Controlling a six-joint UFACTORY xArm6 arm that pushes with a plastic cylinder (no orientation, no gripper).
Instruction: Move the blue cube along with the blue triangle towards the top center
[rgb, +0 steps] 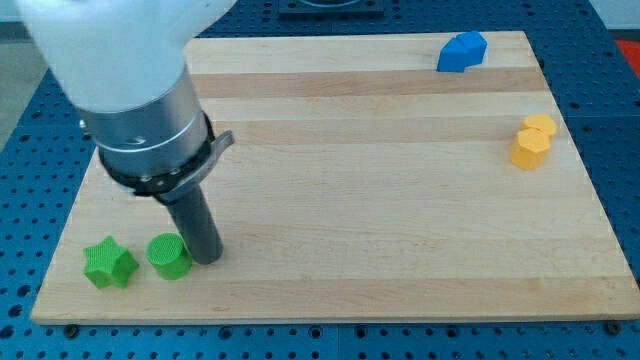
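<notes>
Wooden counter (340, 200): our end effector, a bare rod with nothing to grip, rests its tip (208, 258) lower left; blue blocks (461, 52) lie far upper right.

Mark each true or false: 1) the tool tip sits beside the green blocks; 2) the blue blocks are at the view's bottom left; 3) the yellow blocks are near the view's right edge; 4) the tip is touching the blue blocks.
1) True. My tip is at the view's bottom left, right beside the green cylinder, with the green star further left.
2) False. The blue blocks sit at the view's top right, pressed together; their separate shapes are hard to make out.
3) True. The yellow blocks lie close together by the board's right edge.
4) False. The tip is far from them, across the wooden board.
</notes>
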